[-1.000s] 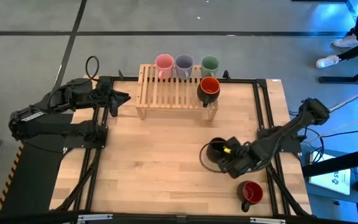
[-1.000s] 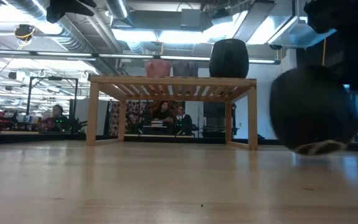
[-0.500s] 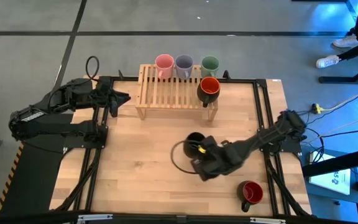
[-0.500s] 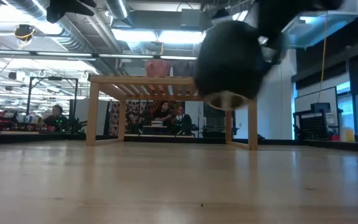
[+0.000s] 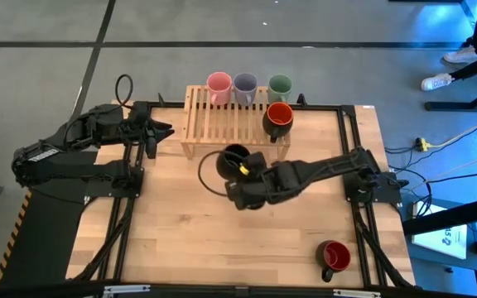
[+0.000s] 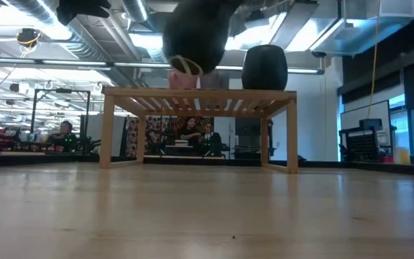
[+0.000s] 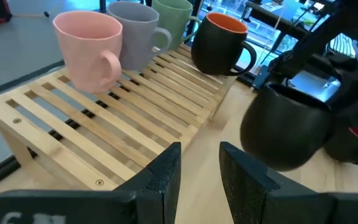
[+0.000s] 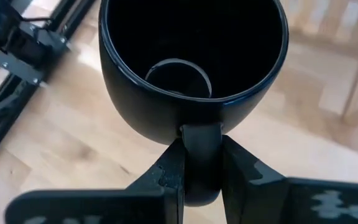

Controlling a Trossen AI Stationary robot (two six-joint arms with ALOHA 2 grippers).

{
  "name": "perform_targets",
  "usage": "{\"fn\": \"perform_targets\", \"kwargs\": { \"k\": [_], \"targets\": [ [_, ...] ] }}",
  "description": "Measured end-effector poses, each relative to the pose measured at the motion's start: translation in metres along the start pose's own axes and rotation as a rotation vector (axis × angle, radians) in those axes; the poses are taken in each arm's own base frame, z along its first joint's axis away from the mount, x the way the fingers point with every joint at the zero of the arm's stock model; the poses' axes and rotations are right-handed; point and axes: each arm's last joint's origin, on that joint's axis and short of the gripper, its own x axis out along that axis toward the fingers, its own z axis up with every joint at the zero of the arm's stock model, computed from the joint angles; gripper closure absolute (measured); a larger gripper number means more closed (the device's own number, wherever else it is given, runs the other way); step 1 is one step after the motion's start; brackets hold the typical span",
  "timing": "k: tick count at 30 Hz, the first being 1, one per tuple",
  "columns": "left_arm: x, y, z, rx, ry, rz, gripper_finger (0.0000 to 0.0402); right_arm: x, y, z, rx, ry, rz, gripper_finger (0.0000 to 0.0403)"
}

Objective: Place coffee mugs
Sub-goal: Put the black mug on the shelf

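My right gripper (image 5: 244, 171) is shut on the all-black mug (image 5: 233, 157), carried above the table in front of the wooden slatted rack (image 5: 222, 126); in the low view this mug (image 6: 192, 32) is higher than the rack top. Pink (image 5: 219, 84), lavender-grey (image 5: 245, 85) and green (image 5: 280, 85) mugs stand on their bases along the rack's far edge. The dark mug with the orange-red inside (image 5: 278, 116) stands at the rack's right end. The mug with the red inside (image 5: 334, 257) stands on the table near the right near corner. My left gripper (image 5: 168, 130) waits open by the rack's left end. My right gripper pinches the black mug's handle (image 8: 201, 146) between its two fingers (image 8: 166, 174), one on each side of the loop. The fingers come down at a slant from the table's right near side. The mug is lifted clear and tilted, with its mouth up and its base (image 6: 185, 66) showing in the low view.
The rack takes up the far middle of the table, with bare slats (image 7: 104, 118) in front of the row of mugs. Black frame rails (image 5: 350, 141) run along both table sides. People sit in the room beyond the table (image 6: 192, 133).
My right gripper has carried the black mug from the table's right side toward the left and far edges, to the rack's front. It has risen from just above the table to above the rack top. The gripper has stayed shut on the handle.
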Motion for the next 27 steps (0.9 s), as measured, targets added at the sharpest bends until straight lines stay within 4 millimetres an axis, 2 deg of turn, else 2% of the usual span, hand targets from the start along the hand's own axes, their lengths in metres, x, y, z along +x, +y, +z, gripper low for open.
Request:
{"fn": "perform_targets", "kwargs": {
  "k": [6, 14, 21, 27],
  "targets": [
    [0.0, 0.0, 0.0, 0.005, 0.002, -0.007, 0.0298, 0.004, -0.002, 0.03, -0.019, -0.091, -0.018, 0.0355],
    [0.0, 0.0, 0.0, 0.005, 0.002, -0.007, 0.0298, 0.018, -0.011, 0.064, 0.0, -0.171, -0.065, 0.0355],
    [0.0, 0.0, 0.0, 0.005, 0.002, -0.007, 0.0298, 0.029, -0.022, 0.084, 0.02, -0.206, -0.129, 0.0355],
    [0.0, 0.0, 0.0, 0.004, 0.002, -0.006, 0.0298, 0.039, -0.027, 0.09, 0.008, -0.202, -0.175, 0.0355]
  ]
}}
